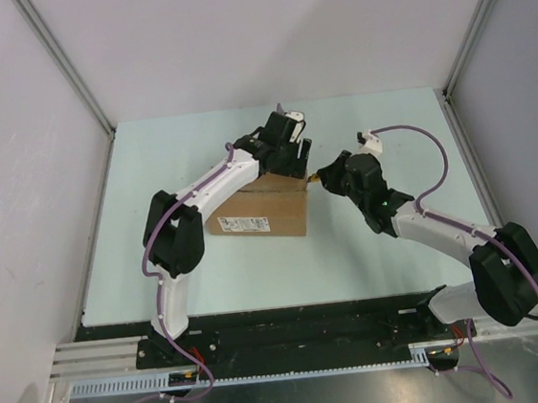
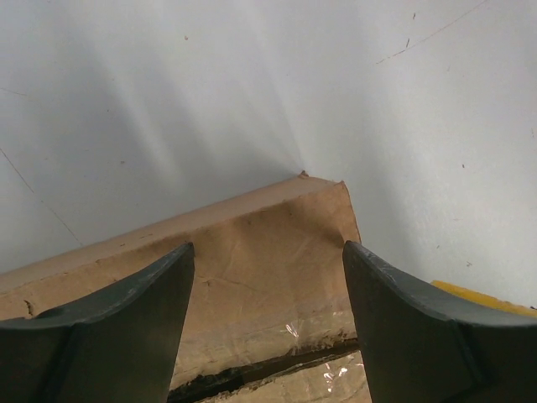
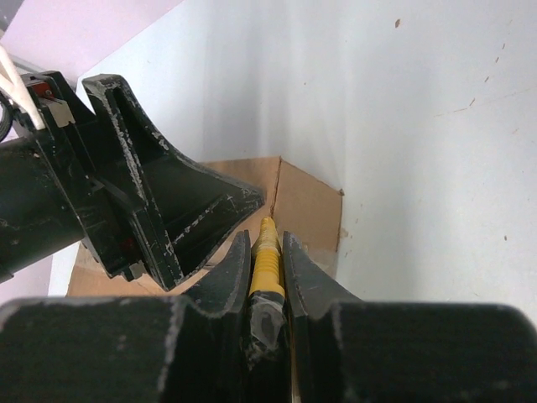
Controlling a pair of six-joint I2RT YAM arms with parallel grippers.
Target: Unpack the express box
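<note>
At the middle of the table [image 1: 210, 285] sits your box [image 1: 262, 212] — brown corrugated card, its white label [image 1: 243, 225] facing the near edge. Your left gripper [image 2: 267, 248] stands spread wide over the top with nothing between its fingers, probably placed to steady the carton; whether it touches, you cannot tell. Glossy clear tape [image 2: 306, 332] wrinkles along the dark seam [image 2: 252, 374] below it. Your right gripper [image 3: 267, 239] is clamped on the knife [image 3: 266, 264] — slim, yellow — aimed at the box's right top edge, likely to slit that tape.
</note>
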